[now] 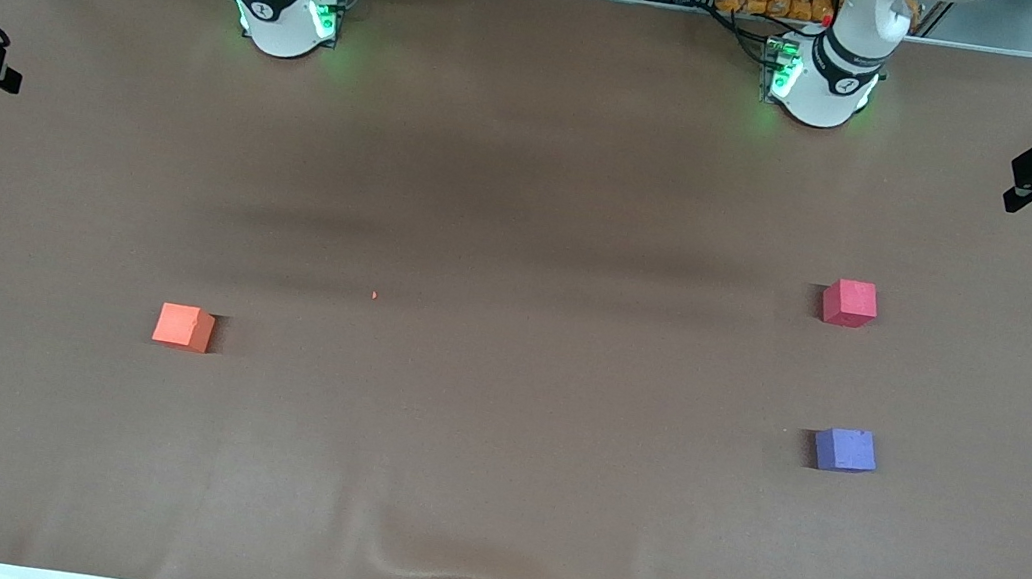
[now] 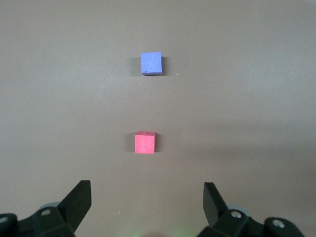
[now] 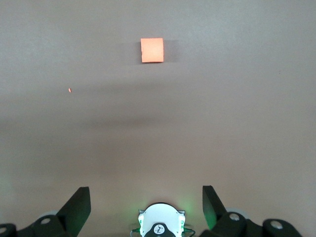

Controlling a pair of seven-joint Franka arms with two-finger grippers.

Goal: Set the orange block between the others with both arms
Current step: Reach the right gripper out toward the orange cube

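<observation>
Lying on table, orange block | right pincer above, open, apart

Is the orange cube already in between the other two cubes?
No. The orange cube sits alone toward the right arm's end, apart from both.

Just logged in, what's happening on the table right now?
Nothing is held yet. Both arms wait high with open grippers: the left gripper off to the side of the red cube and purple cube, the right gripper off to the side of its own base. The orange block sits alone toward the right arm's end of the table.
</observation>
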